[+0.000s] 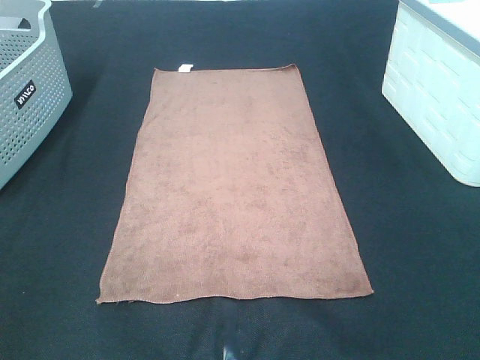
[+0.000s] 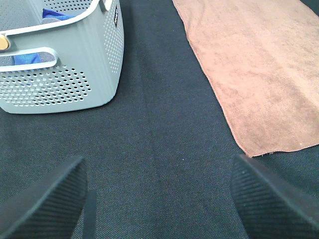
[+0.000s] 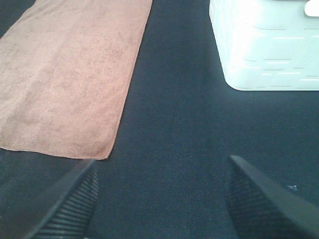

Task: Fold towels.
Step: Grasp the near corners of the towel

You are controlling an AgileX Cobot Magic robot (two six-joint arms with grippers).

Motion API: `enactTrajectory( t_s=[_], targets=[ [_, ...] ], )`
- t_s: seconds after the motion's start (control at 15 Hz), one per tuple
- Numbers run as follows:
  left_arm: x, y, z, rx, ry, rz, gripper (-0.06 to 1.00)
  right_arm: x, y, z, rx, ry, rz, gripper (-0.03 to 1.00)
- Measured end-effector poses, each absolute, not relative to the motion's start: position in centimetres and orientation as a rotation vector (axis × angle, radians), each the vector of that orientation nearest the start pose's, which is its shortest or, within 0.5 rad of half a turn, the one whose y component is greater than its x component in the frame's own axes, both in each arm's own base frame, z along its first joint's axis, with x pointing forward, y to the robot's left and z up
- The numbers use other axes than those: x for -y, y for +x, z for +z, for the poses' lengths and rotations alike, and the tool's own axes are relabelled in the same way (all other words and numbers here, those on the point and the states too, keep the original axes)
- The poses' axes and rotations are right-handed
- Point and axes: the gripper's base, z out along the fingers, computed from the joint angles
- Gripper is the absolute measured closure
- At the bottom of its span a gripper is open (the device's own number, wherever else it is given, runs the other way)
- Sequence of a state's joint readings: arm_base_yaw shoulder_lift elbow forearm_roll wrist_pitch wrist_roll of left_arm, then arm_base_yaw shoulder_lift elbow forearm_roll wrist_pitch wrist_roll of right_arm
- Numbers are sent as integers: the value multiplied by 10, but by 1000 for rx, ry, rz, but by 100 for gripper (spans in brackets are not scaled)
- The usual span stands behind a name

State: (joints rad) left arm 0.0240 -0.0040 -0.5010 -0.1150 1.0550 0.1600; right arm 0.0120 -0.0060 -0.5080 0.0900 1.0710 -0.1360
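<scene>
A brown towel (image 1: pixel 232 191) lies flat and unfolded on the dark table, its long side running away from me. A small white tag (image 1: pixel 184 68) sits at its far short edge. The grippers are not seen in the high view. In the left wrist view my left gripper (image 2: pixel 159 206) is open and empty above bare cloth, left of the towel's near corner (image 2: pixel 249 149). In the right wrist view my right gripper (image 3: pixel 159 199) is open and empty, right of the towel's other near corner (image 3: pixel 102 154).
A grey perforated basket (image 1: pixel 30 97) stands at the far left and holds blue cloth (image 2: pixel 55 14). A white bin (image 1: pixel 439 97) stands at the far right; it also shows in the right wrist view (image 3: pixel 264 45). The dark table cover (image 1: pixel 60 247) surrounds the towel.
</scene>
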Motion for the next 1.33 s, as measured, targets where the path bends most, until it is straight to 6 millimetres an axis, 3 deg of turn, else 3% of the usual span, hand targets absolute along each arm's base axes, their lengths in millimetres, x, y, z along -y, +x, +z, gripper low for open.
enactTrajectory(
  t_s=[1.33],
  targets=[
    [9, -5, 278, -2023, 143, -21, 19, -7, -7, 279, -2031, -156, 30, 29]
  ],
)
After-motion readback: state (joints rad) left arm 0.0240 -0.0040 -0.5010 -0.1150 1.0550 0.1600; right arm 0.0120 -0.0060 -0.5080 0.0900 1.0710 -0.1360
